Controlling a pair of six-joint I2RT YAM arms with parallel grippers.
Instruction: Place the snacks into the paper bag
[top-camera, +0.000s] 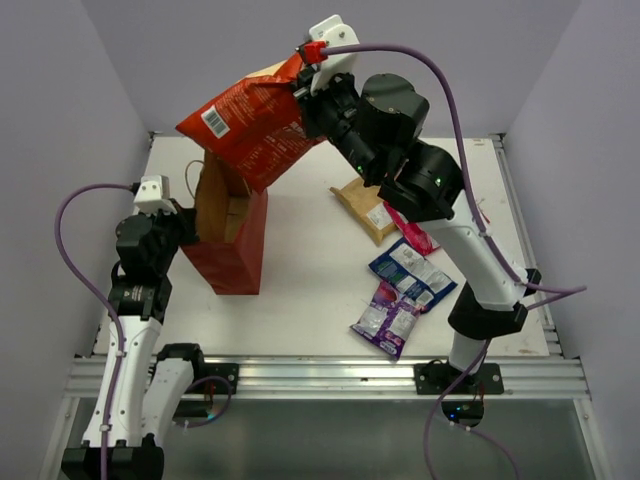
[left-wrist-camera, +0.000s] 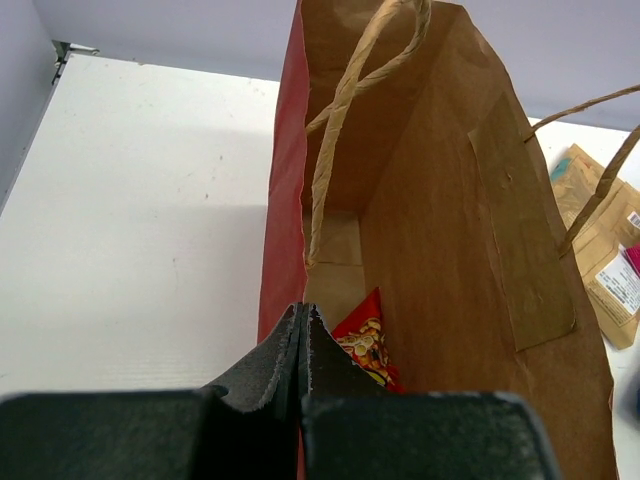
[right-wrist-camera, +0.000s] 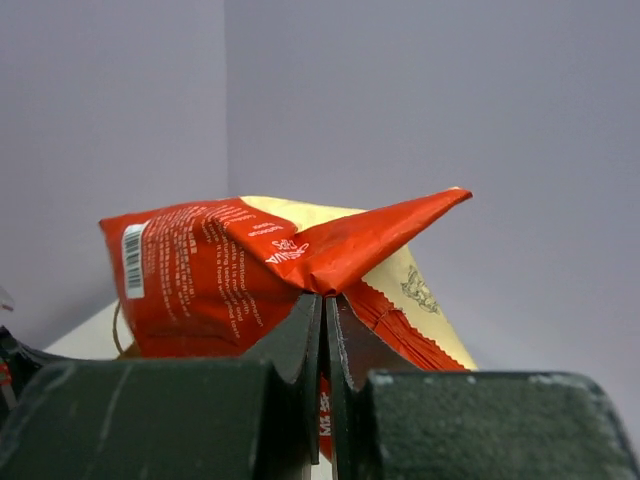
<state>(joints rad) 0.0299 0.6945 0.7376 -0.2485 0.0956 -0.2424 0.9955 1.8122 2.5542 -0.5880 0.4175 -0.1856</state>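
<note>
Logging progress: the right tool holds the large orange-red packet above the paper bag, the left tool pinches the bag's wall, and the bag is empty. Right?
The paper bag is not empty: the left wrist view shows a small red packet at its bottom. The rest holds: right tool on the large orange-red packet above the bag, left tool pinching its wall.

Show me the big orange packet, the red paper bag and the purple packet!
big orange-red packet (top-camera: 255, 130): top external view, on the middle of its red printed face.
red paper bag (top-camera: 238, 258): top external view, on its red outer side wall.
purple-silver packet (top-camera: 388, 322): top external view, on its middle.
</note>
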